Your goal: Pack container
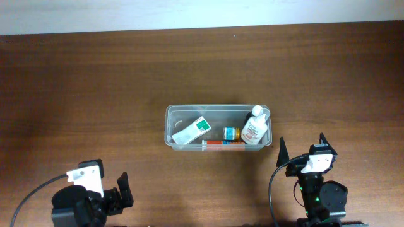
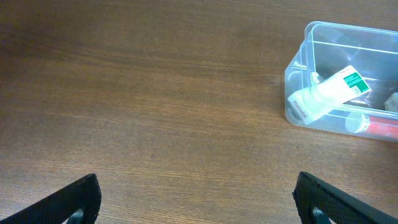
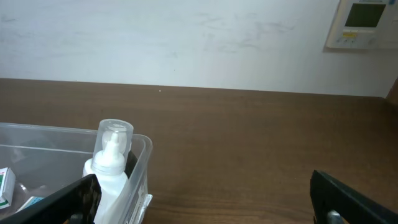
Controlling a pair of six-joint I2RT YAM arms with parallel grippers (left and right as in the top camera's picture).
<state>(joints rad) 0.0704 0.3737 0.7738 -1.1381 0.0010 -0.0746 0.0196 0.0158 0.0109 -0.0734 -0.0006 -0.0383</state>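
Overhead: container (image 1: pixel 169 126) sits mid-desk (image 1: pixel 76 82), well apart from the left arm but close to the right, with a white bottle (image 1: pixel 254 128), green-white box (image 1: pixel 192 130) and red tube (image 1: pixel 224 144) inside. Left claw (image 2: pixel 196 180) and right claw (image 3: pixel 204 180) are spread wide, holding nothing. Tub looks light, thin-walled, flexy and slick. I'd pinch a short-end wall under the rim.

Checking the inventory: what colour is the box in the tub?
The box is white and green; overhead shows it best.
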